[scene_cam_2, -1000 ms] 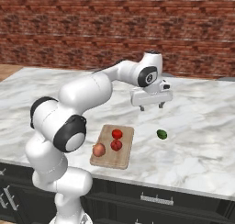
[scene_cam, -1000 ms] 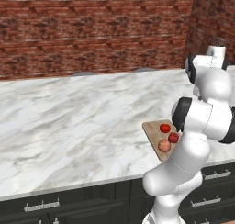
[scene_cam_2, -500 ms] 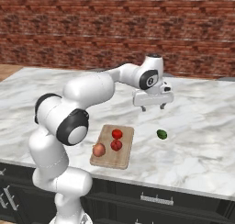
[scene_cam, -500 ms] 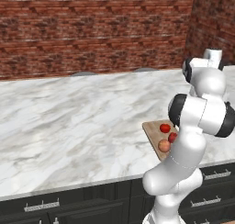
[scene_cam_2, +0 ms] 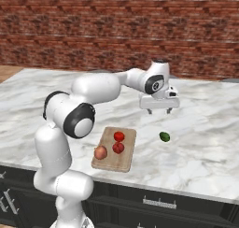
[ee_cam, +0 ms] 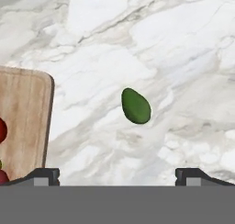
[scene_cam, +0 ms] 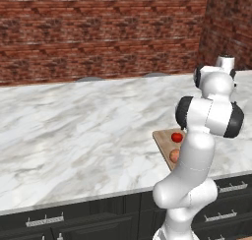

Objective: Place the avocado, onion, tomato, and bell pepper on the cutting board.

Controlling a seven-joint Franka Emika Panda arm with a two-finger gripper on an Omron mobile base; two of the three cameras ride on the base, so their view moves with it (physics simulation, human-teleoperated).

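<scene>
**Avocado alone on the marble**

Nearest, the cutting board [scene_cam_2: 126, 162] carries the onion [scene_cam_2: 100, 152] and two red vegetables [scene_cam_2: 118, 142]. To the right of the board, the avocado [scene_cam_2: 164, 137] lies on the counter [scene_cam_2: 205, 143]. Above it hangs the gripper [scene_cam_2: 159, 111], jaws spread, empty.

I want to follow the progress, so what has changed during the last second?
The arm swung a little, carrying the open end effector slightly further along the counter, above the avocado. Nothing was gripped or released. The avocado stayed on the counter; the onion and two red vegetables stayed on the cutting board.
</scene>
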